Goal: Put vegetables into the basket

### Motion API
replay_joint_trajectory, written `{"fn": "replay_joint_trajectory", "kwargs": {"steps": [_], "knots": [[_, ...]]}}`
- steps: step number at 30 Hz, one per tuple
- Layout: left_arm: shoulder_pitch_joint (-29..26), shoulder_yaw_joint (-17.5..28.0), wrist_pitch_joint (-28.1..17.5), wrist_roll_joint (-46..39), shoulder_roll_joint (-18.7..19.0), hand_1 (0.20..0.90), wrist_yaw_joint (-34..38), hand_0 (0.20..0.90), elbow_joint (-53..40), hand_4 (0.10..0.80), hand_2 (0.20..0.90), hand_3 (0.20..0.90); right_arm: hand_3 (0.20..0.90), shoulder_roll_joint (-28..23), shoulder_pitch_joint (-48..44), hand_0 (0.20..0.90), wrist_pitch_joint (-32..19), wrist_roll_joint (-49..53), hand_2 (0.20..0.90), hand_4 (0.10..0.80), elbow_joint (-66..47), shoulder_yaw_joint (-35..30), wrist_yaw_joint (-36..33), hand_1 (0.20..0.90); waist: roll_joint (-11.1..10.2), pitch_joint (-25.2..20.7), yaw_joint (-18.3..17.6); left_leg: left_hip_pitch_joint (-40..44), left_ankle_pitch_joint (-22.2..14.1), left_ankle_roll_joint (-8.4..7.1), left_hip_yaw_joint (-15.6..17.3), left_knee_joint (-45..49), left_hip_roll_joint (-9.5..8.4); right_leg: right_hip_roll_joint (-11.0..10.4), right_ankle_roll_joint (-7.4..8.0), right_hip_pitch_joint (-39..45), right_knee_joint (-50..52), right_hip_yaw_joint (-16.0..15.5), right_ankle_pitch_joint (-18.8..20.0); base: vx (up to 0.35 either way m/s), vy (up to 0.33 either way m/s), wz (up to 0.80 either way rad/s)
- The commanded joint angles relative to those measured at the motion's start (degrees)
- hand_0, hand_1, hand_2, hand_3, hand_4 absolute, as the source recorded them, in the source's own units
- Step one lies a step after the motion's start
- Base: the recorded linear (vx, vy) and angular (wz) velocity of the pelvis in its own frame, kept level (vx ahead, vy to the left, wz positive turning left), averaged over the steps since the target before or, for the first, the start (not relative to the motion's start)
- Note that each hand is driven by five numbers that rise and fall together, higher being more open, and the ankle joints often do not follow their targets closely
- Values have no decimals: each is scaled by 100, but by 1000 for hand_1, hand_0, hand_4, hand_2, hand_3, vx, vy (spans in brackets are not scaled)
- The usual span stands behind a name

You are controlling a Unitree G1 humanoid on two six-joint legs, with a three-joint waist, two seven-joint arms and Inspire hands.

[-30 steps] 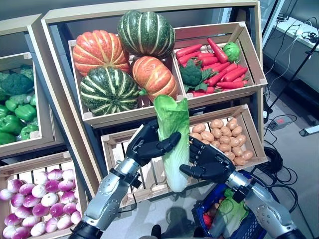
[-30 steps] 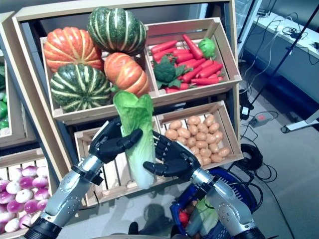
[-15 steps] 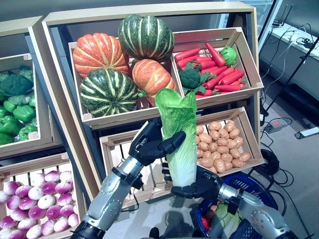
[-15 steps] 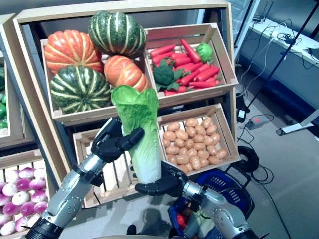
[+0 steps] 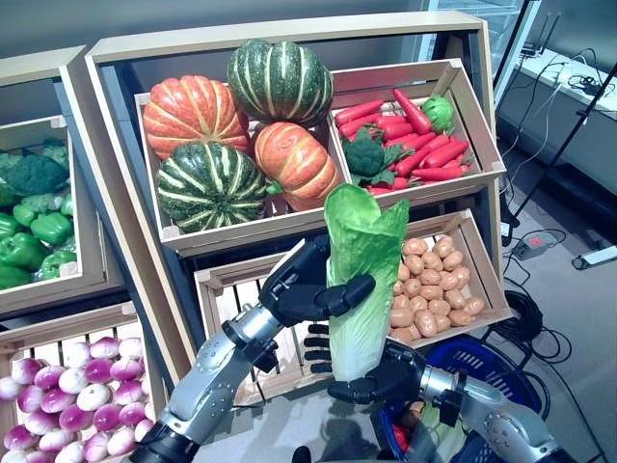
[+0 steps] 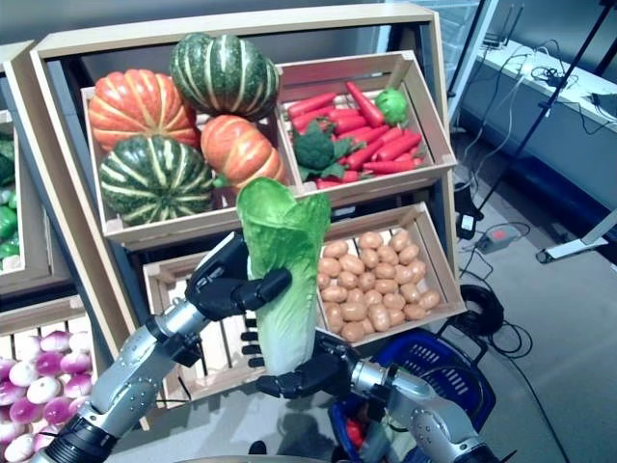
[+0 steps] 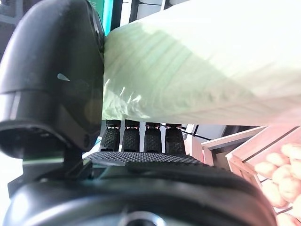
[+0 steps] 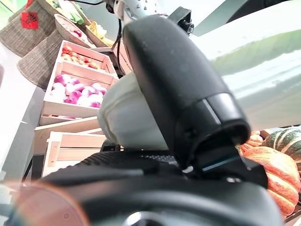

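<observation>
My right robot hand (image 5: 371, 371) has dropped from the cabbage's side to cup its white base, fingers open beneath it. My left robot hand (image 5: 307, 286) still wraps the napa cabbage (image 5: 362, 275) at mid-length, holding it upright before the potato crate (image 5: 472, 275). The blue basket (image 5: 482, 362) sits low on the right, mostly hidden behind my right arm; its contents are unclear.

I see the napa cabbage (image 5: 362, 280) upright in front of the shelves, my left hand (image 5: 304, 287) on its left, my right hand (image 5: 371, 374) under its base. Pumpkins (image 5: 236, 130) sit far left, carrots (image 5: 419, 145) far right, potatoes (image 5: 429, 285) below them, the basket (image 5: 482, 362) near right.
</observation>
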Motion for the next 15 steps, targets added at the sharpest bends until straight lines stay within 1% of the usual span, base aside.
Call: {"fn": "replay_joint_trajectory", "kwargs": {"steps": [1,6,10,15], "knots": [[-606,-273,-209,-220,-81,300,-576,300,-503,400,300,300,300,185,-555,300,-452,430,300,400,-307,-59,62,300,-213,-445,41,-2,-362,-147,78,12,91,-371,210,153,36,75,27,0,0,0],[-608,-327,-143,16,19,300,-717,300,-475,400,300,300,300,142,-543,300,-499,490,300,400,-316,-98,-12,300,-203,-440,29,-23,-352,-145,73,12,95,-370,216,127,39,81,32,0,0,0],[-590,-348,-103,38,129,300,-767,300,-468,400,300,300,300,127,-506,300,-557,592,300,400,-324,-143,-98,300,-189,-455,18,-32,-346,-150,72,12,103,-368,227,129,29,80,30,0,0,0],[-534,-287,-28,152,219,300,-832,300,-470,400,300,300,300,127,-446,300,-699,646,300,400,-339,-259,-311,300,-171,-447,1,-41,-330,-154,95,12,122,-362,224,114,33,84,32,0,0,0]]}}
